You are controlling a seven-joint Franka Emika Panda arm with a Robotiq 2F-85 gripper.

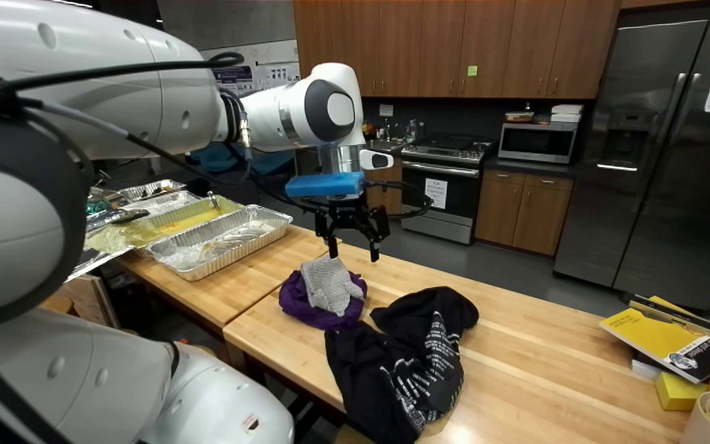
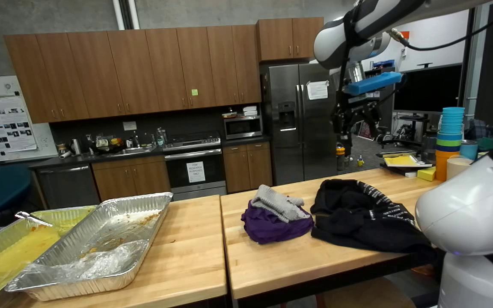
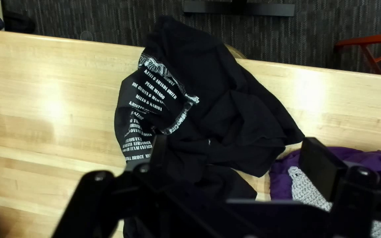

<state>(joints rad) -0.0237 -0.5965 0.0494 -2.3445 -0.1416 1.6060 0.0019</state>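
In an exterior view, my one hand (image 1: 354, 255), spread and empty, has one black garment (image 1: 409, 365) at five o'clock, two cloths (image 1: 328, 287) at seven.

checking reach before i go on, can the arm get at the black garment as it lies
Probably yes: the pincer stands open and empty above the table, the black garment lies uncovered on it, and nothing shows between them.

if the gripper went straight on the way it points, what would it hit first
Likely the black garment, which shows between the open fingers in the wrist view; depth is unclear.
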